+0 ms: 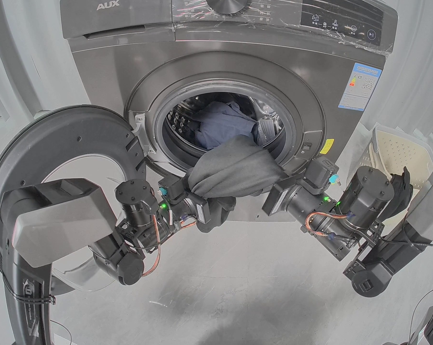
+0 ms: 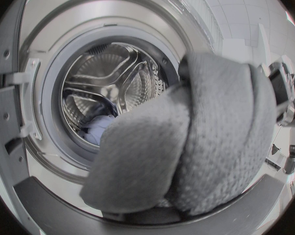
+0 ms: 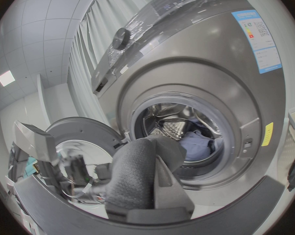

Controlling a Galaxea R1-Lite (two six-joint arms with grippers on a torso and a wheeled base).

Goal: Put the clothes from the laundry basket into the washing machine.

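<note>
Clothes: you can count three pieces. One grey garment [image 1: 235, 168] hangs bunched between your two grippers, its upper fold lying over the lower lip of the drum's mouth. One blue garment [image 1: 221, 123] lies inside the drum, ahead of both grippers. One black piece [image 1: 402, 190] hangs over the rim of the single laundry basket [image 1: 408, 154], out beyond your right arm's elbow.

You have one washing machine [image 1: 274, 68]. Its one door [image 1: 68, 135] is swung wide open on the outer side of your left arm.

Both your arms are low and stretched forward, forearms angled inward so the wrists close in on the opening from either side. Your right gripper [image 1: 282, 180] is clamped on the near end of the grey garment. In the right wrist view the cloth presses against one bare finger [image 3: 167, 180] and buries the other. Your left gripper [image 1: 188, 190] is clamped on the garment's other end, its fingers wrapped in cloth.

The grey garment blocks the drum's lower half from the left wrist view. The basket is cut off by your right arm and the frame edge, so what else it holds is unclear.
</note>
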